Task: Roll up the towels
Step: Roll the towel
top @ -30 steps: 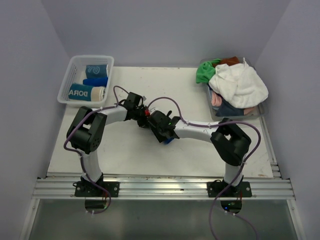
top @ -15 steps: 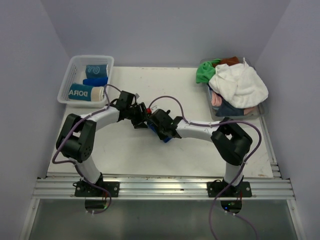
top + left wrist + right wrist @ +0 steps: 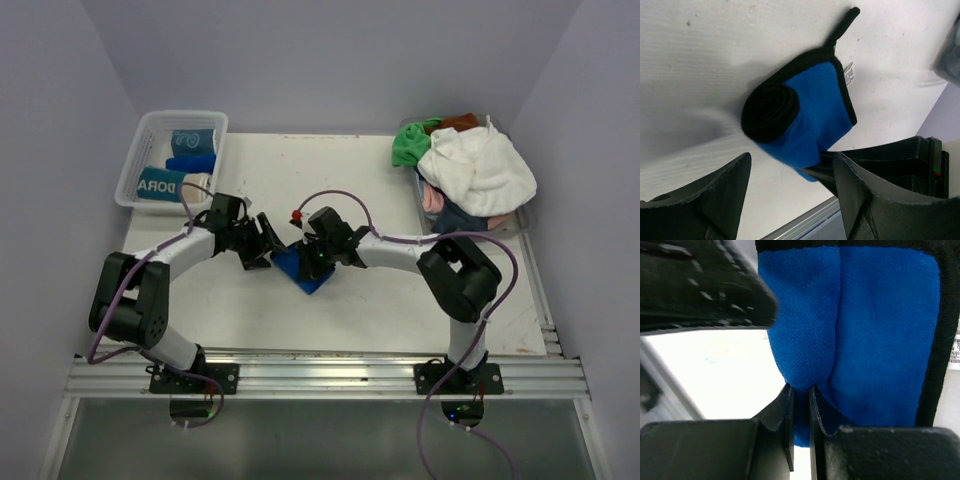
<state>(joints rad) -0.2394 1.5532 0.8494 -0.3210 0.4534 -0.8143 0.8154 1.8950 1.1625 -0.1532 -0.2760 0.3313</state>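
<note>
A royal blue towel [image 3: 303,271] with black trim lies mid-table, rolled up. In the left wrist view the towel [image 3: 810,110] shows its black spiral end. My right gripper [image 3: 309,261] is shut on a fold at the towel's near edge. Up close, the right gripper [image 3: 800,388] has its jaws pinched on the blue cloth [image 3: 865,325]. My left gripper [image 3: 266,245] stands open just left of the roll. In its own view the left gripper [image 3: 792,161] holds nothing, and the roll lies just beyond its fingertips.
A clear mesh basket [image 3: 133,165] at the back left holds three rolled towels: teal [image 3: 193,141], blue [image 3: 190,162] and teal-beige lettered [image 3: 172,186]. A bin [image 3: 523,228] at the back right is heaped with white [image 3: 478,170], green [image 3: 409,146] and pink [image 3: 432,200] towels.
My left gripper has opened, let go of the blue roll and drawn back to the left. My right gripper has shut on the towel's fold and shifted left.
</note>
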